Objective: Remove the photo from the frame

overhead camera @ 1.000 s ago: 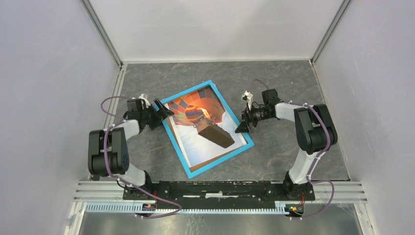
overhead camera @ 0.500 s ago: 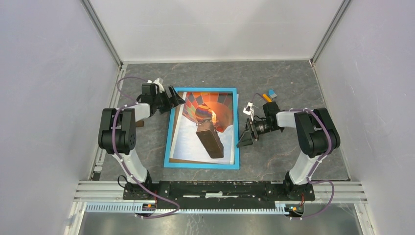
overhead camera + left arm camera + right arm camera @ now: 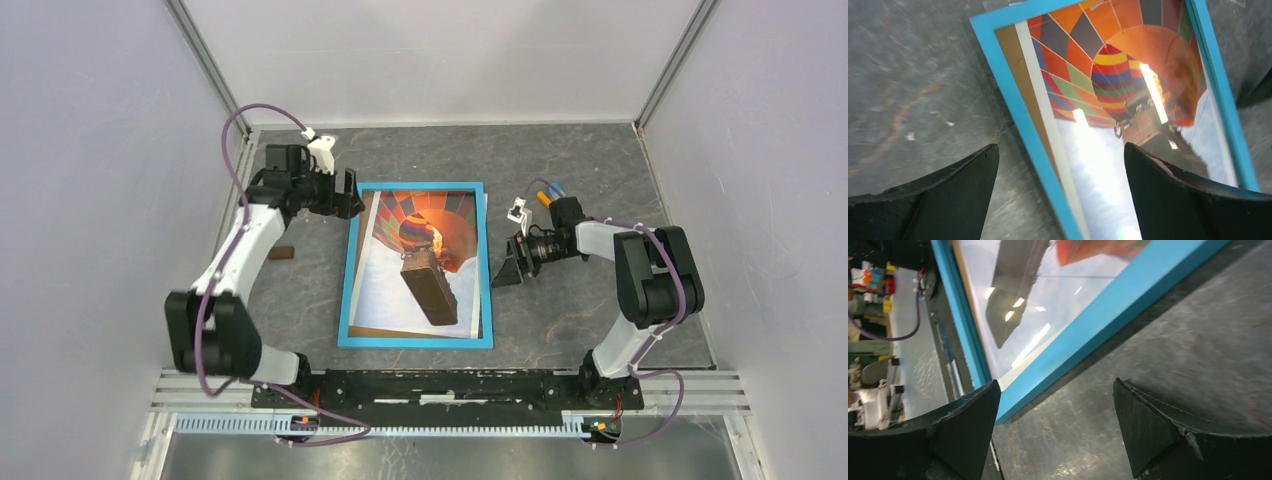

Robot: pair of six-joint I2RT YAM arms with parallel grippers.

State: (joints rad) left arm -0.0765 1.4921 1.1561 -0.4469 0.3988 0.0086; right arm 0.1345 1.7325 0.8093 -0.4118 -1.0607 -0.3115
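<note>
grey tabletop (image 3: pixel 560 325) bearing the face-up frame (image 3: pixel 346 285), judged rigid, glazed and slippery, best gripped at its thin border; photo (image 3: pixel 395 290) likely flimsy; left gripper (image 3: pixel 350 196) and right gripper (image 3: pixel 505 265) both wide, empty.

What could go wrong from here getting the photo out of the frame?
The frame lies face up with the photo behind a glossy front, so it likely needs flipping; the thin blue border offers little grip. The left claw is open high above its corner and the right claw is open at its edge, so a nudge may slide it across the table.
</note>
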